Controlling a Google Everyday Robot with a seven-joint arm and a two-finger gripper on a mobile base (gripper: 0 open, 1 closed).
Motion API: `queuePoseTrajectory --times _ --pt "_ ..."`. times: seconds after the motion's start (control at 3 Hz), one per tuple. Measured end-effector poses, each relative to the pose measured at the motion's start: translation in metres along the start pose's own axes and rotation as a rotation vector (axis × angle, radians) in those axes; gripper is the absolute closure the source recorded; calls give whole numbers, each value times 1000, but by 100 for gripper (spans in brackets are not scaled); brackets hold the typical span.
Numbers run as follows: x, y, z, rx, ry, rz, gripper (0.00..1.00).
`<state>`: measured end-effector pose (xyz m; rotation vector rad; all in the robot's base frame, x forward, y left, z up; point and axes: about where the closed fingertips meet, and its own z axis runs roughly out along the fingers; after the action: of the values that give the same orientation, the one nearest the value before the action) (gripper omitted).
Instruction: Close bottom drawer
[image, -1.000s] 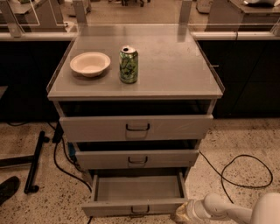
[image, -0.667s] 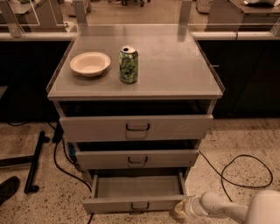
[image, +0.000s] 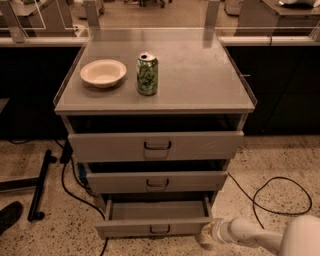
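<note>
**No Writing Can Be Read**

The green can (image: 147, 75), at 12 o'clock on the cabinet top (image: 200, 75), bears pale markings, none legible. The gripper (image: 205, 235) sits at 5 o'clock, just beside the bottom drawer (image: 155, 227) front's right end.

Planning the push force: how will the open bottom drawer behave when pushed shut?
The bottom drawer looks empty and shallow, so it is probably light and easy to slide. Its grey front looks rigid. The hand is by its right front corner, so an off-centre push might skew or bind it slightly.

Grey bottom drawer (image: 130, 228) open, gripper (image: 206, 235) at its corner
</note>
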<state>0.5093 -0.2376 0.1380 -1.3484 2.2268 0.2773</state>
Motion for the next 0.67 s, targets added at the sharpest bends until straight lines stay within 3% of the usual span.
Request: queuePoseTrajectory --times 0.67 --pt "0 -33 13 92 -40 85 100"
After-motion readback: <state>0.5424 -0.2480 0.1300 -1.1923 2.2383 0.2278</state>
